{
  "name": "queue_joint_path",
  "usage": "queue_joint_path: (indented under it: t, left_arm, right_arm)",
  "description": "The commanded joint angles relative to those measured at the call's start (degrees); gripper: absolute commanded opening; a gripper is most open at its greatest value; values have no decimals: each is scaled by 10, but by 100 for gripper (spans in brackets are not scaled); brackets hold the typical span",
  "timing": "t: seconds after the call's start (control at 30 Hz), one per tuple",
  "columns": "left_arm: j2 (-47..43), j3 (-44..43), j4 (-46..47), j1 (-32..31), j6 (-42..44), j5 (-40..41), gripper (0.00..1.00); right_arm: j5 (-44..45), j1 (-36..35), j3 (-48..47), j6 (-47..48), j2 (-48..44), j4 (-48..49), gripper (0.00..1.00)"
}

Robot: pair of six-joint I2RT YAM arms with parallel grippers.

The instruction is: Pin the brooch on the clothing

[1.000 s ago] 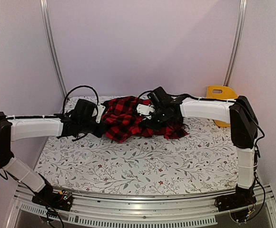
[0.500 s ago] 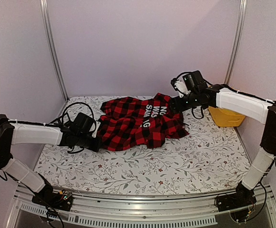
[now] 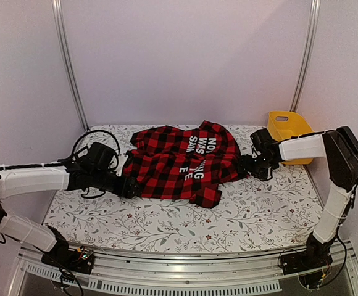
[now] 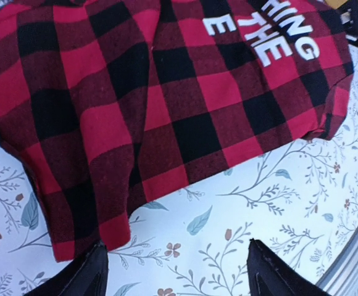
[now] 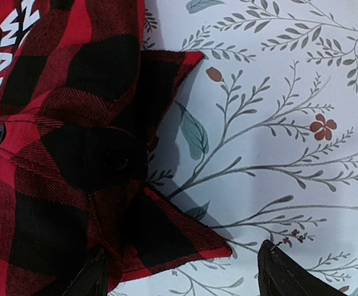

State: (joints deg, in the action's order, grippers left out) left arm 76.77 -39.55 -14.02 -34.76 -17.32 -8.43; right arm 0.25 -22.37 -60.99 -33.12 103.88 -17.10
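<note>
Change: a second ago the clothing (image 3: 179, 163) was a bunched heap with both claws in it. Half a second ago the right arm was up, drawing it open. Now it lies spread and mostly flat, white letters (image 3: 197, 151) face-up.
Arms: right arm has dropped to the worktop (image 3: 166, 216) at the shirt's right edge. Left arm has eased back to the left edge.
Meaning: the spreading looks done, giving a flat panel to pin through. Pinning itself not begun.
Brooch: not seen in any view. Cannot say where it is.
Location: rear middle of the worktop, between the two claws. Yellow bin (image 3: 287, 126) sits behind its right end, apart from it.
Long axis: left to right across the worktop.
Pointing: pointed collar flaps and a button show in the right wrist view, and the first line of lettering sits rightmost. Collar end most likely faces the right arm, hem the left.
Left claw (image 3: 129, 187): fingers wide, nothing between them, just off the hem corner.
Right claw (image 3: 251, 166): fingers wide, empty, just beside the collar flaps.
Wrinkles: a fold runs down the near left panel, and the near-right corner is turned under.
</note>
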Motion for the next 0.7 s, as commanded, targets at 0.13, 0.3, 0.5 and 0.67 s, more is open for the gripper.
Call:
queue_joint_path:
  t: [0.13,0.3,0.5,0.67]
  left_arm:
    - [-88,-3,32,17,-44,52,78]
    - [-49,18,68,54,-84,61,78]
    - [12,23,87,65,-97,44,85]
    - [32,30,112,65,-84,32,85]
  right_arm:
    - [-94,3,-34,-32,105,90,67]
    - [-200,3,-56,-28,131,157,26]
    - [-156,18,-116,25,59,99,0]
    - [51,29,-178,121,-53,-22,0]
